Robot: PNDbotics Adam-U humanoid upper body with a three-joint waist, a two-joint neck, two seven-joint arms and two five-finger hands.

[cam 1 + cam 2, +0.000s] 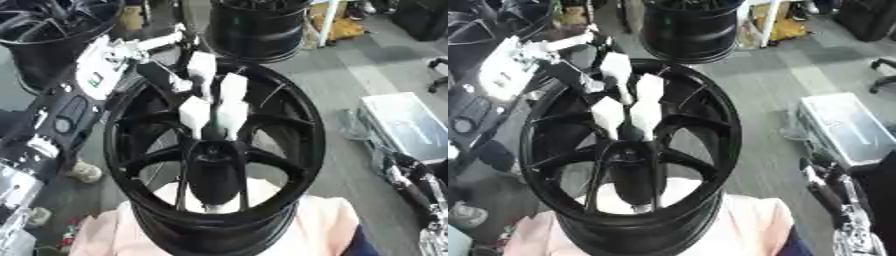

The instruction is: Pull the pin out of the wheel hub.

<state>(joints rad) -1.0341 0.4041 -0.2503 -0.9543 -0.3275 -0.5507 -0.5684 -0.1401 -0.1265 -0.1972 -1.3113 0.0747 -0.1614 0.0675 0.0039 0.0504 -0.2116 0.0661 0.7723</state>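
A black spoked wheel hub stands in the middle of both views, tilted toward me. My left arm comes in from the left, and my left hand is at the hub's back left, beside a white hex-headed pin. The white hex-headed pins stand in plain view. A black and silver part of my right arm or hand shows low at the right edge, away from the hub.
The hub rests on a pale pink padded support. Two more black wheels stand behind, one at the upper left and one at the top centre. A silver case lies on the grey floor to the right.
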